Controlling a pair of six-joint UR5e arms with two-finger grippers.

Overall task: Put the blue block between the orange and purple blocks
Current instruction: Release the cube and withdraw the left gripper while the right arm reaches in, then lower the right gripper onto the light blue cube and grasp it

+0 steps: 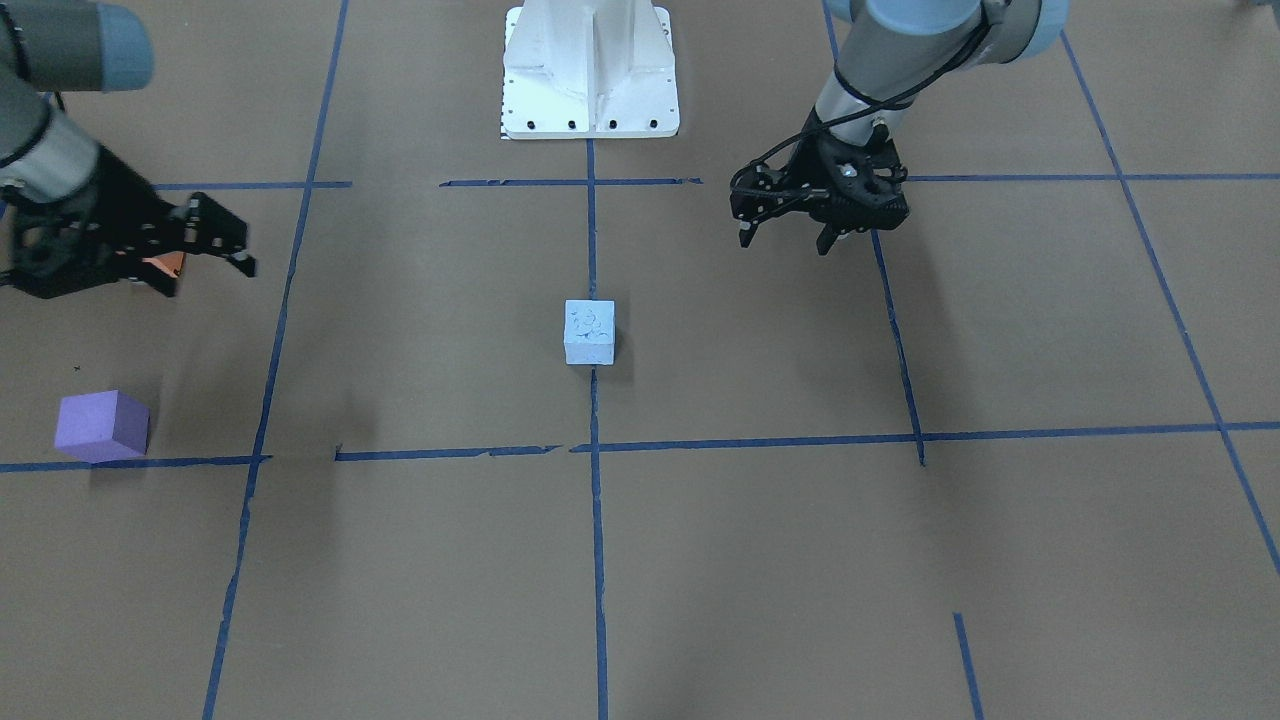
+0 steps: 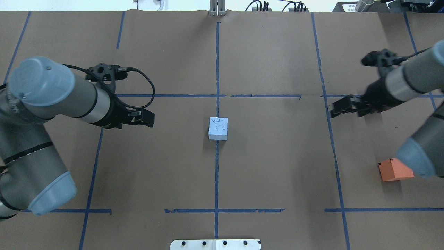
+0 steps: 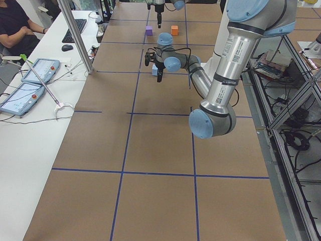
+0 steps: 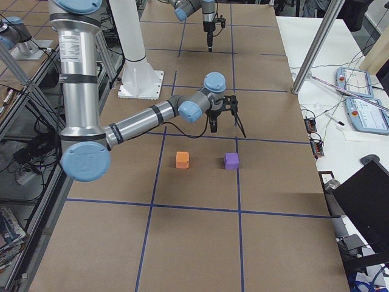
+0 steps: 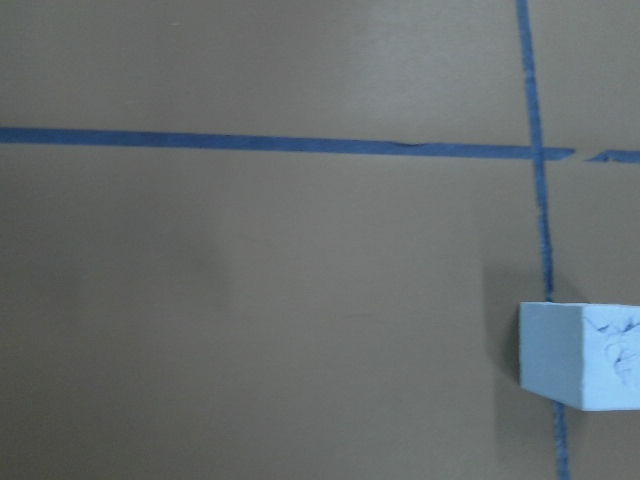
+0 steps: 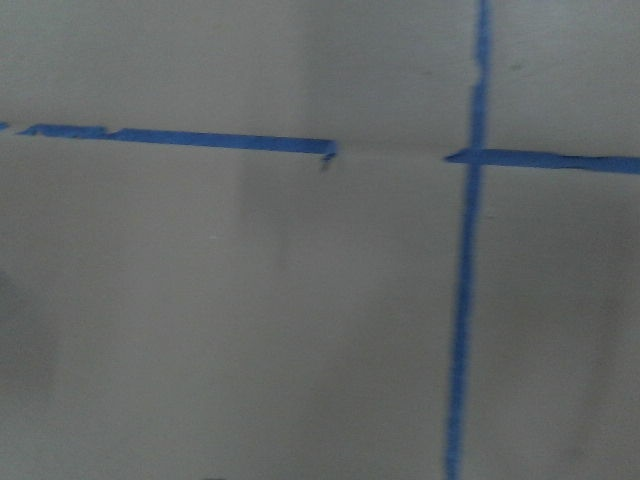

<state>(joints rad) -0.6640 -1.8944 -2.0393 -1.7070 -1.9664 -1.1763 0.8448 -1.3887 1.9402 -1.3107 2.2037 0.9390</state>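
The light blue block [image 1: 589,333] sits on the centre tape line, also in the overhead view [image 2: 218,128] and at the left wrist view's right edge [image 5: 585,355]. The purple block [image 1: 102,425] and the orange block [image 4: 182,159] stand side by side with a gap, purple [image 4: 231,160] to the right in the right view. My left gripper [image 1: 785,240] hovers open and empty, a little to one side of the blue block. My right gripper [image 1: 205,278] is open and empty above the table near the orange block [image 1: 163,265], which it partly hides. In the overhead view my right arm hides the purple block.
Brown paper with blue tape grid lines [image 2: 217,69] covers the table. The white robot base [image 1: 590,70] stands at the table's edge. A side table with tablets [image 3: 35,75] and a seated person [image 3: 15,25] are beyond the far edge.
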